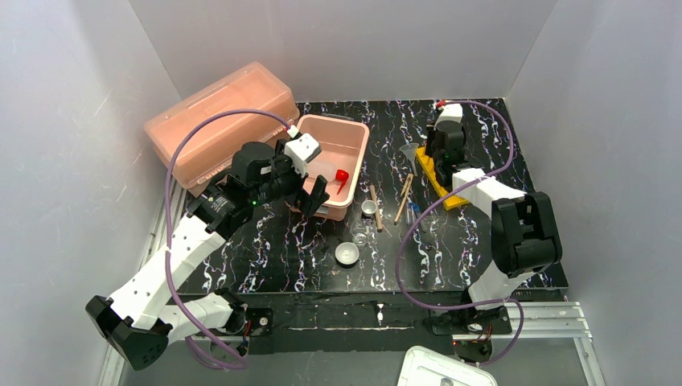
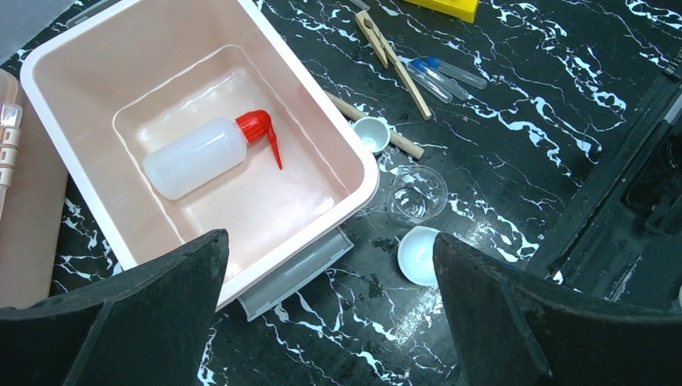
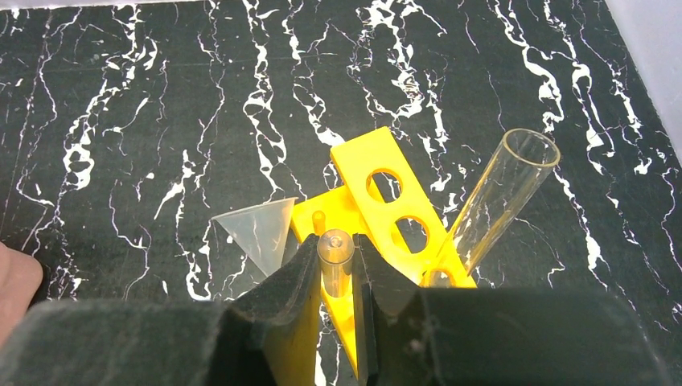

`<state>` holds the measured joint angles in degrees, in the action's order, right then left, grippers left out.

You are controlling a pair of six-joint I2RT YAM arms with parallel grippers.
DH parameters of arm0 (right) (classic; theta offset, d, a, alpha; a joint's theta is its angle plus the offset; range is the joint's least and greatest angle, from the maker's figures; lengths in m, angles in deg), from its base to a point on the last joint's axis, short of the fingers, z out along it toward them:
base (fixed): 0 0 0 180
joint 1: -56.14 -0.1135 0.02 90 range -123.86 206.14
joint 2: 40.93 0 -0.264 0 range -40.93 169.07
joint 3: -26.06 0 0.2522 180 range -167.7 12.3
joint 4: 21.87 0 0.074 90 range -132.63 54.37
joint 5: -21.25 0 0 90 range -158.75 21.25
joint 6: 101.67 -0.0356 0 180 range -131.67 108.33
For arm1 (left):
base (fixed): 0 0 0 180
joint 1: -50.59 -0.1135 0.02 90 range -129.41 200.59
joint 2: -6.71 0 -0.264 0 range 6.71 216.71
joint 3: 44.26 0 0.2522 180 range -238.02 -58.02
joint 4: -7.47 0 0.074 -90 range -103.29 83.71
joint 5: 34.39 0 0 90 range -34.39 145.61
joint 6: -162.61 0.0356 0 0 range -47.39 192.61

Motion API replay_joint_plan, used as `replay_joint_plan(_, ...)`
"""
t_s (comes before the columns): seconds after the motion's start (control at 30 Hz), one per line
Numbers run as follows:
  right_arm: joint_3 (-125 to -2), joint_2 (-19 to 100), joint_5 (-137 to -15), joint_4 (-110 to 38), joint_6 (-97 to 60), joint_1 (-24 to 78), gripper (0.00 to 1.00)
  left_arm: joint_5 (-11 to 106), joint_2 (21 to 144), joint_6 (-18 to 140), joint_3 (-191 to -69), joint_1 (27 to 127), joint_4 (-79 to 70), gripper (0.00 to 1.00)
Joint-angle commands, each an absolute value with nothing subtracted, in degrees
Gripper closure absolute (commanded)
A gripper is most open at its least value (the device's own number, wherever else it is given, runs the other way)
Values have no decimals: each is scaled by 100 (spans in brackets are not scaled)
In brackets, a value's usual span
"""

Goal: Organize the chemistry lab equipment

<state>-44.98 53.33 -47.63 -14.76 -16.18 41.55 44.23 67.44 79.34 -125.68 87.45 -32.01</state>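
Clamping a clear test tube (image 3: 335, 249) upright, held the right gripper (image 3: 336, 273) shut on it directly over the yellow holed rack (image 3: 354, 161). Ran the tube's long axis near vertical, mouth up, with the rack's open holes lying just beyond the fingertips and slightly to the right. Found a second test tube (image 3: 503, 193) seated in the rack and leaning rightward, and a clear funnel (image 3: 261, 229) resting just beside the rack's left edge. Judged the coming move to turn on lining that axis up over a free hole before lowering, with the right arm plainly the nearer and the left arm well apart across the surface (image 3: 121, 121). Hung the left gripper (image 2: 328, 269) released, jaws wide, above the near rim of the pink tub (image 2: 340, 129), with the white squeeze bottle (image 2: 197, 157) lying on its side inside. Saw white dish (image 2: 418, 256), tiny beaker (image 2: 416, 195), wooden sticks (image 2: 394, 56) and thin tubes (image 2: 442, 74) loose on the surface beside the tub.
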Motion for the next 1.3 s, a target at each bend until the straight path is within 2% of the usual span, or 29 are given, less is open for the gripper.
replay_joint_plan(0.0, -4700, 5497, -4607, -1434, -1660, 4194, 95, 4457, 6749, 8008, -12680, 8721, -3146, 2)
replay_joint_plan(0.57, -4798, 5537, -4524, -1588, -1689, 4191, 95, 4518, 6742, 8060, -12660, 8711, -3068, 2)
replay_joint_plan(1.27, -4865, 5533, -4460, -1042, -1702, 4217, 99, 4533, 6783, 8046, -12630, 8705, -3043, 2)
